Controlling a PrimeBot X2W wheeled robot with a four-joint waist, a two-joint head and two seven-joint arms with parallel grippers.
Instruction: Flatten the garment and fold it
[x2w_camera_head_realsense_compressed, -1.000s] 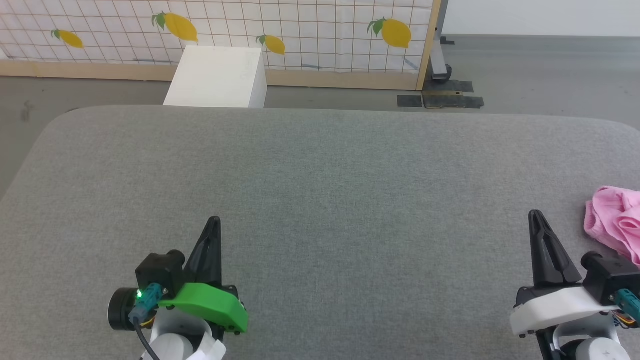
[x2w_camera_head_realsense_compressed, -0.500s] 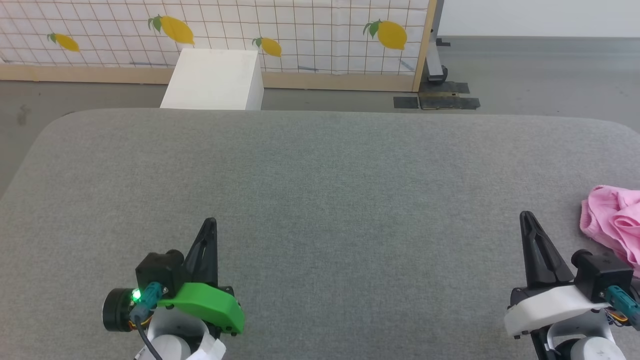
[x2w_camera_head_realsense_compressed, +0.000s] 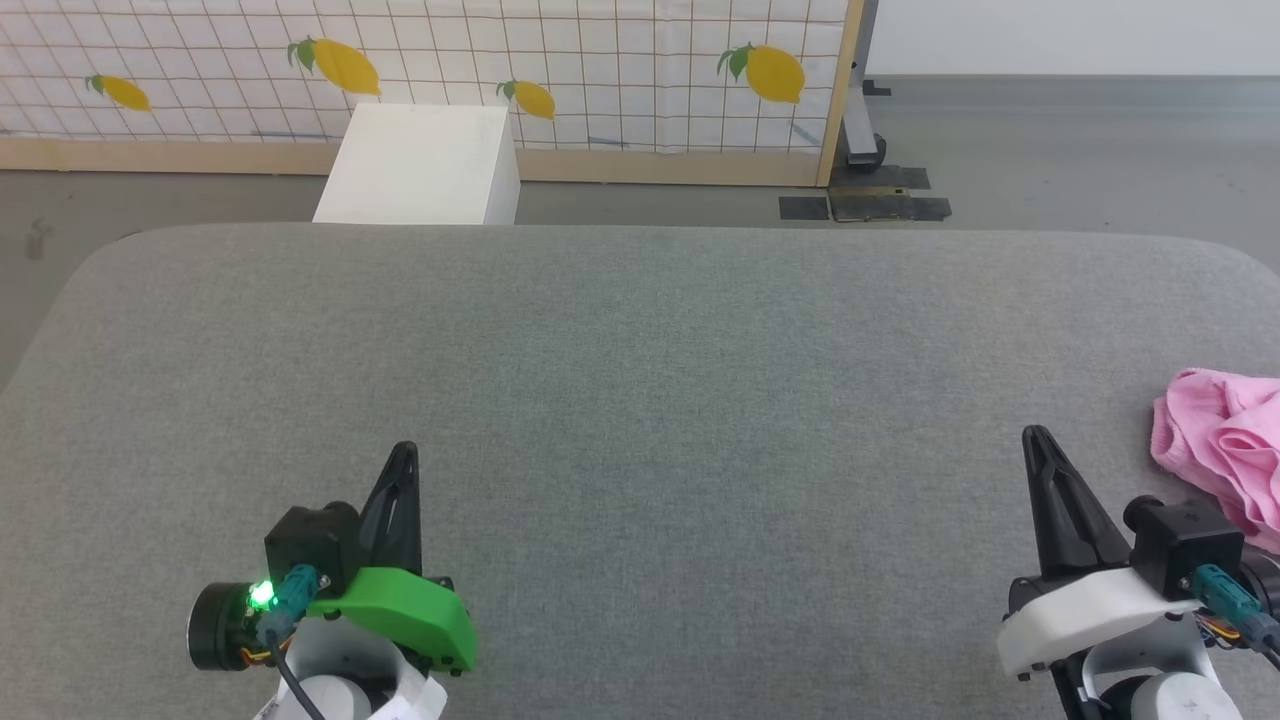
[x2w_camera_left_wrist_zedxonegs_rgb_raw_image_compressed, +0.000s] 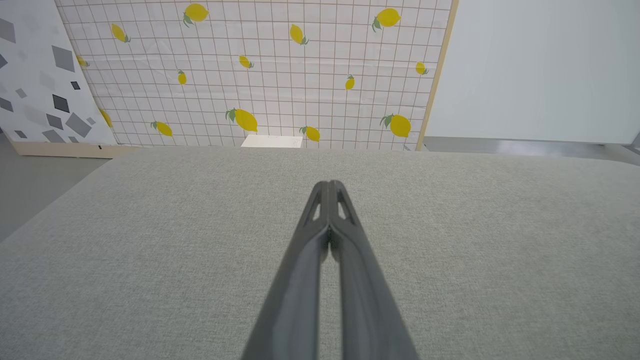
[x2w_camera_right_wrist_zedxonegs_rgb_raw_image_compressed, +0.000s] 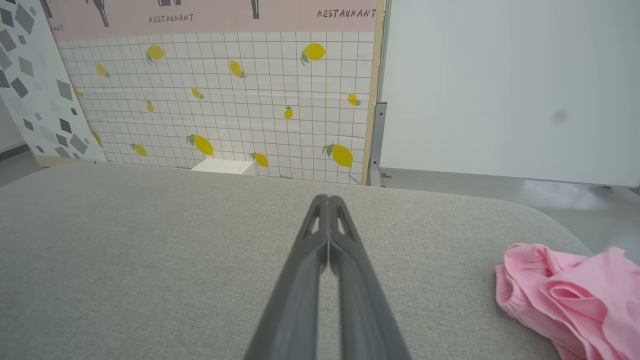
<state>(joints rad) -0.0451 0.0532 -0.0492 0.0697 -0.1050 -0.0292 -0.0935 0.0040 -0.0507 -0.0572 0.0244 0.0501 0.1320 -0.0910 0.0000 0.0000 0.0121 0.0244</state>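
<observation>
I find left pincer (x2w_camera_head_realsense_compressed: 404, 448) and right pincer (x2w_camera_head_realsense_compressed: 1032, 435) closed, empty. The shorts (x2w_camera_head_realsense_compressed: 1218, 440) lie bunched near the surface's (x2w_camera_head_realsense_compressed: 640, 380) right edge, so a careless nudge risks pushing them off.

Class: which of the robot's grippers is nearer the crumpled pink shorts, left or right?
Right. The right gripper is just beside the pink shorts, apart from them; the left gripper is far across the grey surface, on the opposite side.

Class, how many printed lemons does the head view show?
4 lemons: one far left, one above the white box, one by its right corner, one by the wooden post. Others may be cropped.
</observation>
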